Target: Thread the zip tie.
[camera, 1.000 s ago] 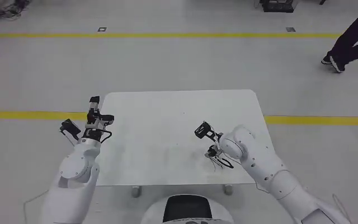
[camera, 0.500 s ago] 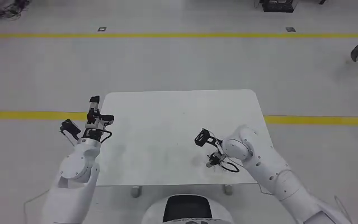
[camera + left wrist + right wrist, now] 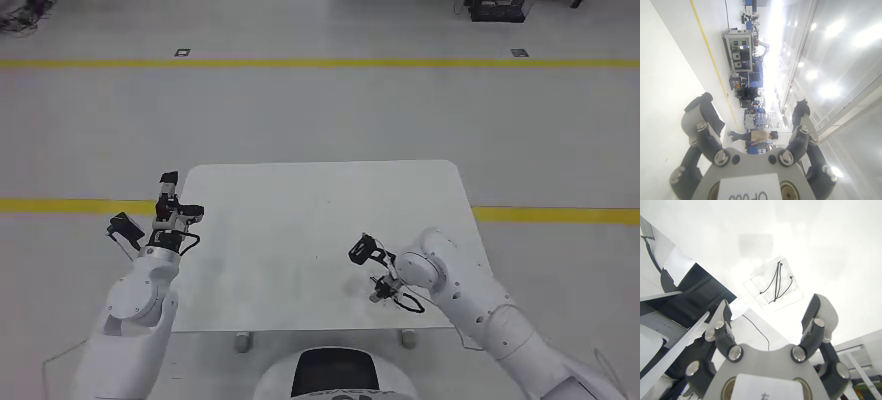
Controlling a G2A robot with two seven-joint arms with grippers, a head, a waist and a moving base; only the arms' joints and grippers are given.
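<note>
Three black zip ties (image 3: 779,281) lie loose and crossed in a clear shallow tray (image 3: 791,298) on the white table (image 3: 300,210). My right gripper (image 3: 770,300) hangs above the table, short of the tray, open, with nothing between its ribbed pads (image 3: 809,309). The right arm (image 3: 430,265) sits over the table's near right part. My left gripper (image 3: 754,99) is open and empty, held beside the table's left edge (image 3: 168,185) and pointing away across the room.
The table's near edge and the robot's base lie close to the right gripper. A thin black cable (image 3: 761,332) runs along the surface below it. Yellow floor lines (image 3: 300,63) cross the floor beyond the table.
The right arm's wrist has shifted a little toward the table's near edge. The left arm has not moved.
</note>
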